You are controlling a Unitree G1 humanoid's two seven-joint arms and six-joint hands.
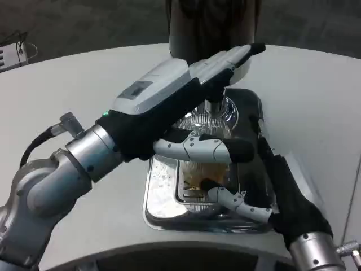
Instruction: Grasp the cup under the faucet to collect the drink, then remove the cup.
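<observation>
Reaching in from the lower right, the right hand (pixel 265 197) is lying along the right side of the steel drip tray (pixel 155 206), its dark back turned up and one white finger stretching leftward across the tray's front part, just below the cup (pixel 211 149). Its fingers are standing apart, and whether any of them is touching the cup cannot be told. The tray is sitting on the white tabletop (pixel 84 90), and its slotted grate is showing beneath the cup. The cup itself, clear and ribbed, is standing upright on the grate in the middle of the tray, with amber drink showing in its lower part.

Crossing in from the lower left, the silver left forearm is carrying the left hand (pixel 186 107) over the tray, partly hiding the cup's left side. Its thumb is lying across the front of the cup at mid-height, while its long fingers are stretching up and to the right past the cup's rim, toward the faucet (pixel 215 104). Whether that hand is really gripping the cup cannot be told. Farthest back, the dark body of the dispenser (pixel 211 28) is rising at the far edge of the tray.
</observation>
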